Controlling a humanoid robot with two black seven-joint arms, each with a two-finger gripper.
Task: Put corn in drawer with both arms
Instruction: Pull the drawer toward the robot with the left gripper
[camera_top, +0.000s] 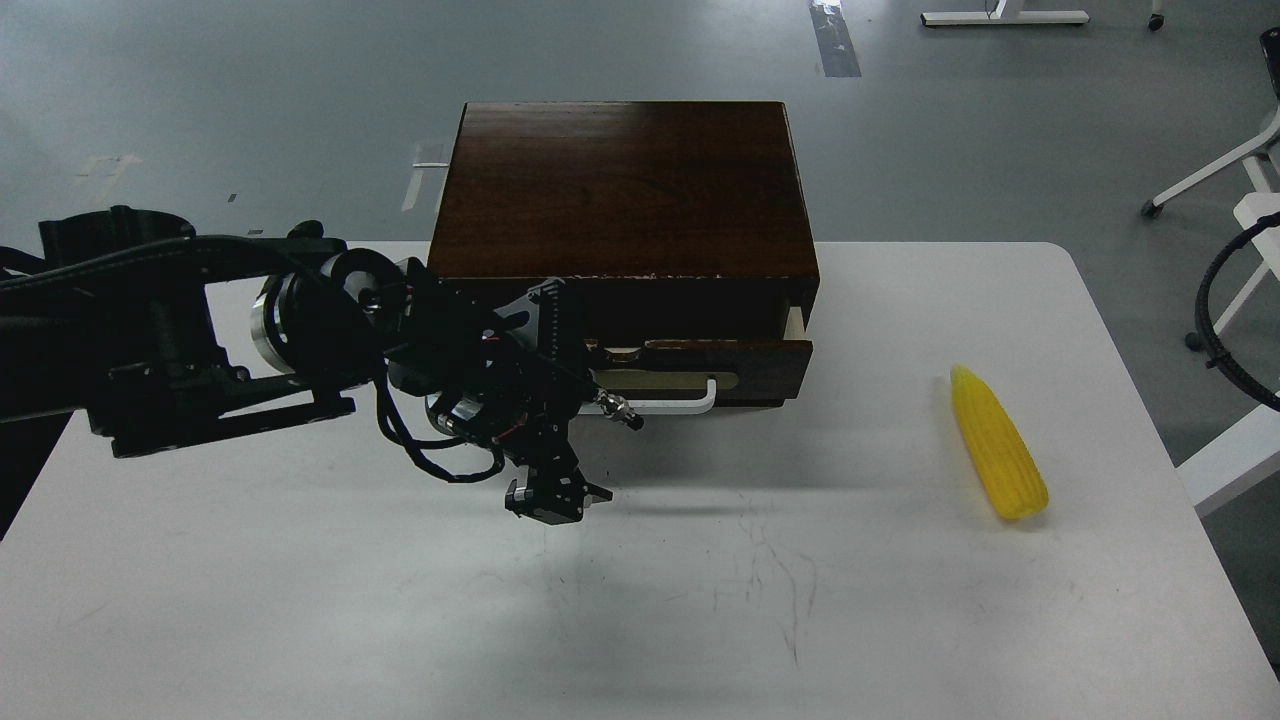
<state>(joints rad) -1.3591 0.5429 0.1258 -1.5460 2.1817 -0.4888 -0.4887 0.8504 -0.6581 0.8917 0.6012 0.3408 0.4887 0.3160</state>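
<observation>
The dark brown drawer (770, 362) of the boxy cabinet (620, 190) stands a little way open, with a sliver of its pale inner side showing at the right. My left gripper (592, 392) is at the left end of the white bar handle (680, 402) and hides that end. Its fingers are dark and cannot be told apart. A black claw-like part (548, 497) hangs below it, well above the table. The yellow corn (998, 455) lies on the white table (300, 600) at the right, well clear of the drawer. My right gripper is out of view.
A looped black cable (1215, 320) shows at the right edge, beyond the table. White chair or stand legs (1200, 180) are on the grey floor at the back right. The table's right edge runs well to the right of the corn.
</observation>
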